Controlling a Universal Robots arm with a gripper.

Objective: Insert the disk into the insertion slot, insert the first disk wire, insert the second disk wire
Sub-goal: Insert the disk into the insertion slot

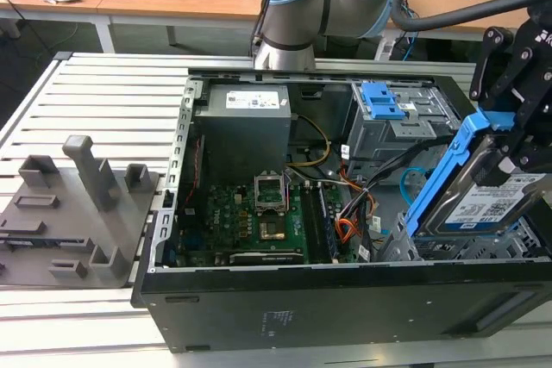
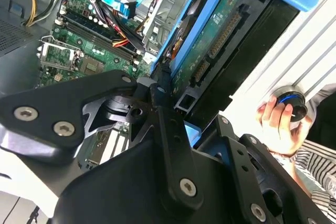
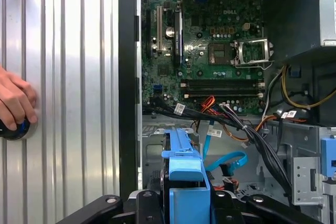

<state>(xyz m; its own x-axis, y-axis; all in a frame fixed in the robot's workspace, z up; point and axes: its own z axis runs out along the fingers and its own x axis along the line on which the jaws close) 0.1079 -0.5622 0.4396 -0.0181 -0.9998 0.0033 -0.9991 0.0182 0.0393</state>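
Note:
My gripper [image 1: 511,146] is shut on the disk [image 1: 487,204], a silver drive in a blue carrier [image 1: 444,178]. It hangs tilted, its lower end just above the insertion slot [image 1: 483,249], the low perforated grey cage at the case's corner on the exterior view's right. The disk's green circuit side [image 2: 220,30] faces the second wrist view. The first disk wire [image 3: 212,103], a red, orange, yellow and black bundle, lies loose beside the motherboard. The second disk wire [image 1: 414,180], a flat light-blue cable [image 3: 231,159], curls in the case near the slot, plugged into nothing I can see.
A taller grey cage with a blue latch [image 1: 384,101] stands behind the slot. The power supply [image 1: 246,127] and motherboard [image 1: 250,213] take up the rest of the case. A grey fixture plate [image 1: 78,213] lies on the exterior view's left. A hand [image 3: 13,103] rests on the slatted table.

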